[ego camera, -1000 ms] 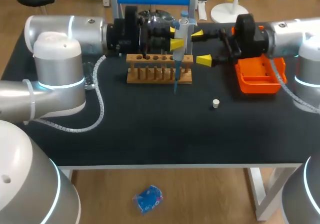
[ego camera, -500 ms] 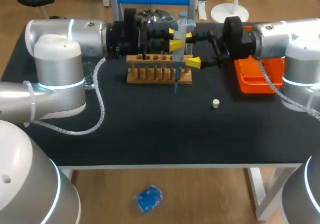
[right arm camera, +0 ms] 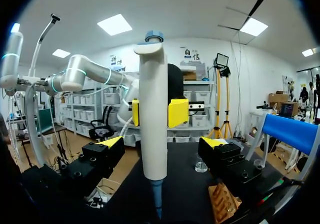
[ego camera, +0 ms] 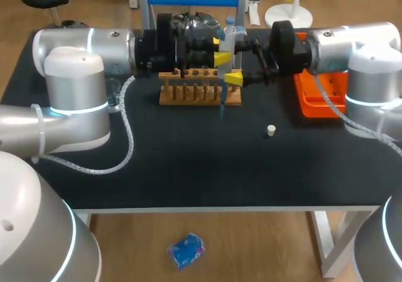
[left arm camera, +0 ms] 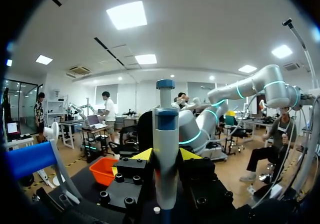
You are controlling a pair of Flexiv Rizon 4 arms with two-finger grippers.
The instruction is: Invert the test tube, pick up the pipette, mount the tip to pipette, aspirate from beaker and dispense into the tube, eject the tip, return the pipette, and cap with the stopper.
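One white-and-blue pipette (ego camera: 227, 43) stands upright at upper centre of the head view. Its blue tip (ego camera: 221, 108) hangs in front of one wooden test-tube rack (ego camera: 200, 88). The left gripper (left arm camera: 166, 154) is clamped on the pipette body, one yellow finger on each side. The right gripper (right arm camera: 162, 144) is spread wide with the pipette between its fingers; neither finger touches it.

Both grippers cover the rack's top row of holes in part, so the holes cannot be counted and no test tube can be made out.

One small white stopper (ego camera: 271, 130) lies alone on the black table (ego camera: 188, 169), right of centre. One orange plastic tray (ego camera: 326, 100), at upper right, is partly covered by the right arm. One clear glass vessel (ego camera: 114, 100), at the left, shows only an edge behind the left arm.
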